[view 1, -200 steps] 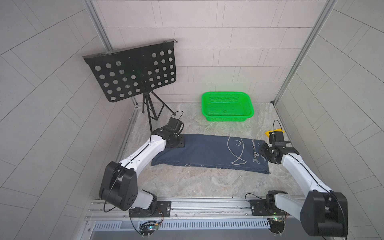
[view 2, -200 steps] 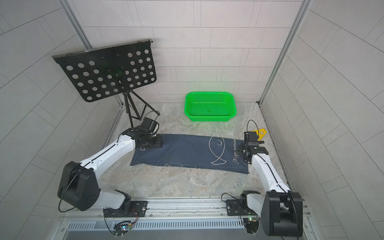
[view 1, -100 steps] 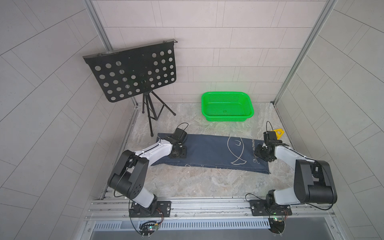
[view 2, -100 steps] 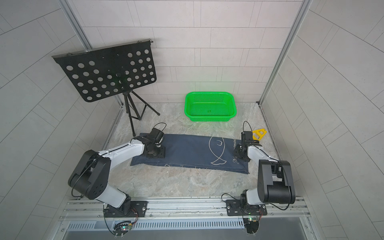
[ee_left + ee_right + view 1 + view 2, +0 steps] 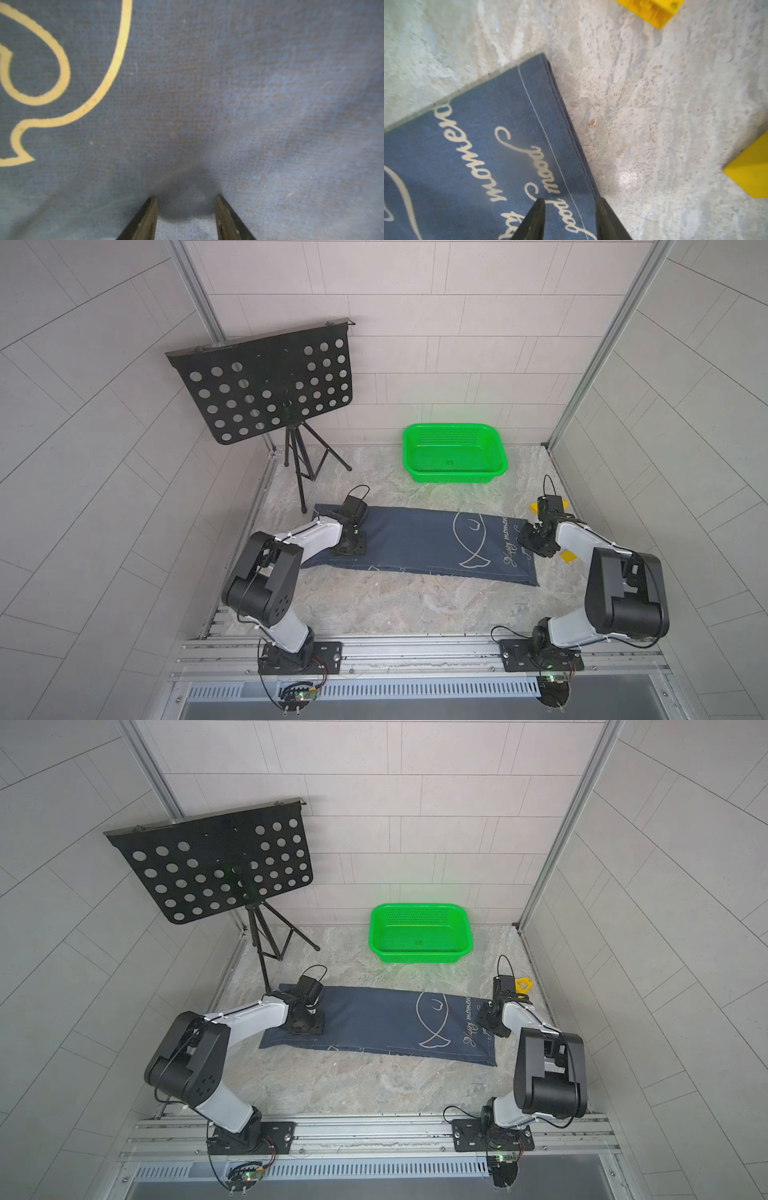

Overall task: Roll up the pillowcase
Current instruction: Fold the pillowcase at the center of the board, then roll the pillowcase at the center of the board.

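while left tool [image 5: 185,199], right tool [image 5: 569,200] gape empty at pillowcase [image 5: 415,543] ends, yellow block [image 5: 751,174] lies near right.

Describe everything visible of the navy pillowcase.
The navy denim-like pillowcase lies flat, unrolled, a strip on the marbled tabletop. A pale fish outline and cursive writing mark its right end, with white stitching along that edge. The left gripper, open, is over the left end; the right gripper, open, straddles the right edge.

Arms: left arm [image 5: 311,536], right arm [image 5: 575,537], white shells, bulky black joints
Bases: black screwed plates [image 5: 332,653] on silver slotted metal rail [image 5: 415,649]
Cables: thin black cable loops [image 5: 360,486] near that rail
Fingers: left gripper [image 5: 186,197], black, tapered
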Controlling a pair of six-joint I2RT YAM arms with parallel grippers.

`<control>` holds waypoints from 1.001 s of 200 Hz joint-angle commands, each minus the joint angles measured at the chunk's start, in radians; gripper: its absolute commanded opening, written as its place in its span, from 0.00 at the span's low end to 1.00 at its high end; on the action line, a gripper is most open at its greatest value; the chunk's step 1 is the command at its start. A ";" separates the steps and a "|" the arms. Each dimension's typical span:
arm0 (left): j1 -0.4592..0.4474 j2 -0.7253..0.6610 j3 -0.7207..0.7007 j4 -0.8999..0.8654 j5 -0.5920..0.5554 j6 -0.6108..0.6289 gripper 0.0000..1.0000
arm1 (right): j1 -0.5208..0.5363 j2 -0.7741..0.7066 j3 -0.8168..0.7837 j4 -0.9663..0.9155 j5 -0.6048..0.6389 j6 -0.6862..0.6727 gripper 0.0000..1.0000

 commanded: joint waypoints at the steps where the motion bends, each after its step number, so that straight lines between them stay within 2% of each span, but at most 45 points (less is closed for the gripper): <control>1: 0.007 0.012 0.008 -0.053 -0.024 0.011 0.53 | -0.010 -0.060 0.036 -0.083 0.018 -0.055 0.49; 17: 0.006 -0.025 0.015 -0.078 -0.050 0.005 0.53 | -0.015 -0.082 0.052 -0.137 0.009 -0.122 0.53; 43: 0.007 -0.096 0.080 -0.147 -0.078 0.023 0.55 | -0.030 -0.120 0.032 -0.211 0.065 -0.189 0.58; 68: -0.014 -0.155 0.139 -0.126 -0.009 0.044 0.57 | -0.043 -0.130 -0.004 -0.175 0.039 -0.219 0.58; 110: -0.128 -0.183 0.175 0.044 0.101 0.106 0.68 | -0.044 -0.021 0.067 -0.205 0.016 -0.269 0.59; 165: -0.294 -0.051 0.210 0.299 0.302 0.158 0.80 | -0.043 0.108 0.131 -0.203 -0.057 -0.307 0.61; 200: -0.361 0.066 0.258 0.381 0.366 0.157 0.84 | -0.043 0.174 0.156 -0.207 -0.076 -0.319 0.61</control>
